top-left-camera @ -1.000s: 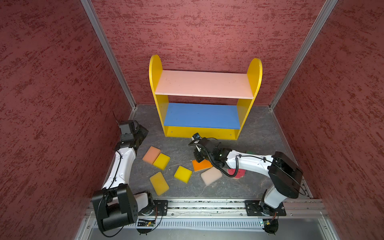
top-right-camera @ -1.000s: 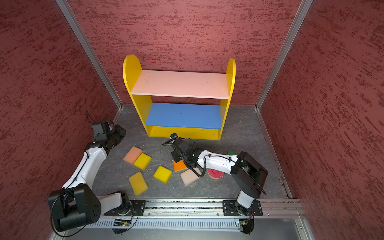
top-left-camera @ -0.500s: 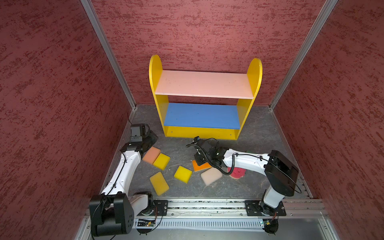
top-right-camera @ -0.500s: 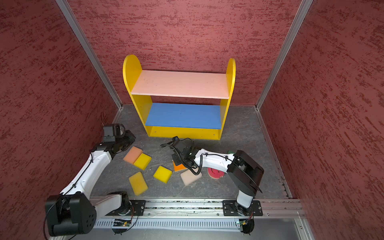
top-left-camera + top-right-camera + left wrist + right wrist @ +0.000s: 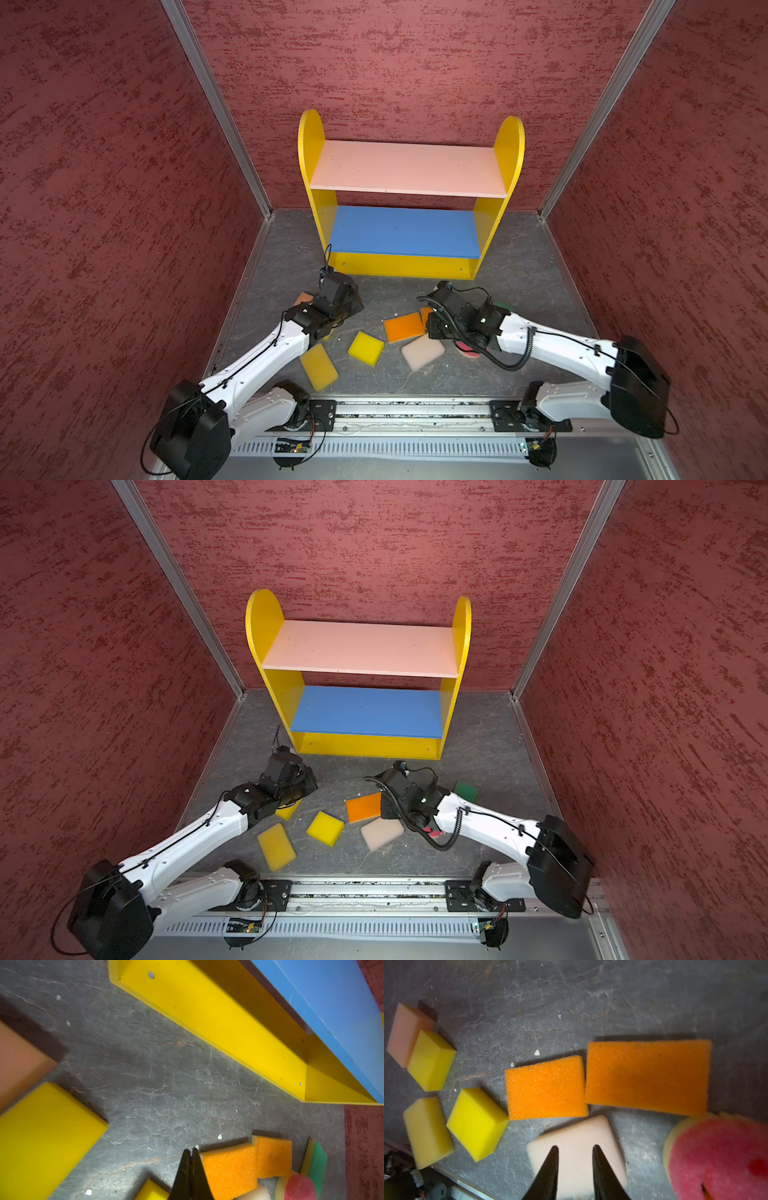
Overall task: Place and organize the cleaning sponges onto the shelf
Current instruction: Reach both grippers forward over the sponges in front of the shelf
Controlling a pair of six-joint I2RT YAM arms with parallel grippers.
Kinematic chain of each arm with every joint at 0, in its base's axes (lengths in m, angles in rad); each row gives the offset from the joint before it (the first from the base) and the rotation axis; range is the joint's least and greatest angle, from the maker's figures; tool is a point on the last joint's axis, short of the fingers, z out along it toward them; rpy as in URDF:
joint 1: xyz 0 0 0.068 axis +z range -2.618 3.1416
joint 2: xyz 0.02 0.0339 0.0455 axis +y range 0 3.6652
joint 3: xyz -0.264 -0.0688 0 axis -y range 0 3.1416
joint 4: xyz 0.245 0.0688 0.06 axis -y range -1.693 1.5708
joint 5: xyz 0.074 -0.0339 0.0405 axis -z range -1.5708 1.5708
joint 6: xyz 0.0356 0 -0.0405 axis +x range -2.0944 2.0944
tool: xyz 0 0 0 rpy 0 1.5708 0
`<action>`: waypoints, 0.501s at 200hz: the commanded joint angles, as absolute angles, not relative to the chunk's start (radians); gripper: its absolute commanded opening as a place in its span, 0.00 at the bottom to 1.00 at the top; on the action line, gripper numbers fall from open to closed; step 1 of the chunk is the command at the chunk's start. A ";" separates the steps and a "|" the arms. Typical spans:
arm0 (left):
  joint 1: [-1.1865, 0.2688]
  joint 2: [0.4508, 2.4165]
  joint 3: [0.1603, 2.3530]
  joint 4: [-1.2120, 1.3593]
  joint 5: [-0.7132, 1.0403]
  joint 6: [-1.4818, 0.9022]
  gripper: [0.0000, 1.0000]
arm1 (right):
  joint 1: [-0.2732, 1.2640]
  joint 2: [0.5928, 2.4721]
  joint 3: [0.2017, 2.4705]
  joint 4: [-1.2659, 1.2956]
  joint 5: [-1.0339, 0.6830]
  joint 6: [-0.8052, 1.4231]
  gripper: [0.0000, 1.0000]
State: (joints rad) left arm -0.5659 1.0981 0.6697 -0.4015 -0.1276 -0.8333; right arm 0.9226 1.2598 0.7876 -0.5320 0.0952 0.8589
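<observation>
Left jaws pressed together, flat orange foam sponge point(image 5: 228, 1167) ahead of their tips; right jaws apart over the cream rectangular foam sponge point(image 5: 571, 1132).

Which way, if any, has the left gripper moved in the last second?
Yes. In both top views the left gripper has swung right, away from the left wall, and now sits shut just in front of the shelf's front left corner.
</observation>
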 commanded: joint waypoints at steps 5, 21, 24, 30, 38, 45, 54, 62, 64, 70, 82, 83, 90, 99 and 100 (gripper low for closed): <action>-0.646 1.173 0.695 -0.326 -0.186 -0.867 0.01 | 0.926 1.141 0.676 -0.529 0.060 1.092 0.33; -0.693 1.221 0.715 -0.291 -0.187 -0.860 0.01 | 0.935 1.074 0.626 -0.526 0.064 1.157 0.33; -0.699 1.229 0.718 -0.285 -0.187 -0.858 0.01 | 0.937 1.064 0.620 -0.528 0.065 1.164 0.33; -0.713 1.244 0.724 -0.273 -0.187 -0.852 0.01 | 0.945 1.050 0.618 -0.538 0.075 1.178 0.34; -0.728 1.263 0.732 -0.259 -0.187 -0.847 0.01 | 0.959 1.037 0.620 -0.553 0.089 1.191 0.35; -0.739 1.277 0.737 -0.247 -0.186 -0.842 0.01 | 0.971 1.034 0.621 -0.563 0.092 1.197 0.38; -0.751 1.293 0.742 -0.236 -0.186 -0.839 0.01 | 0.980 1.039 0.622 -0.575 0.088 1.210 0.41; -0.763 1.306 0.748 -0.227 -0.183 -0.836 0.01 | 0.988 1.048 0.618 -0.577 0.083 1.223 0.42; -0.765 1.310 0.750 -0.225 -0.183 -0.836 0.01 | 0.990 1.050 0.617 -0.576 0.081 1.227 0.43; -0.771 1.317 0.752 -0.219 -0.181 -0.832 0.01 | 0.997 1.057 0.612 -0.565 0.078 1.236 0.44; -0.778 1.334 0.760 -0.214 -0.176 -0.821 0.01 | 1.013 1.071 0.598 -0.527 0.071 1.255 0.45; -0.778 1.336 0.760 -0.213 -0.175 -0.821 0.01 | 1.013 1.072 0.597 -0.523 0.070 1.257 0.45; -0.781 1.345 0.767 -0.211 -0.173 -0.813 0.01 | 1.018 1.080 0.587 -0.499 0.064 1.268 0.46; -0.781 1.356 0.776 -0.210 -0.169 -0.803 0.01 | 1.019 1.094 0.578 -0.470 0.052 1.276 0.47; -0.781 1.357 0.777 -0.209 -0.168 -0.800 0.01 | 1.019 1.095 0.577 -0.468 0.051 1.278 0.47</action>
State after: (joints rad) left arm -0.7738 1.3319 0.7444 -0.2474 -0.1631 -0.8371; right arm 1.0046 1.0687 0.6075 -0.5282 0.0677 1.1839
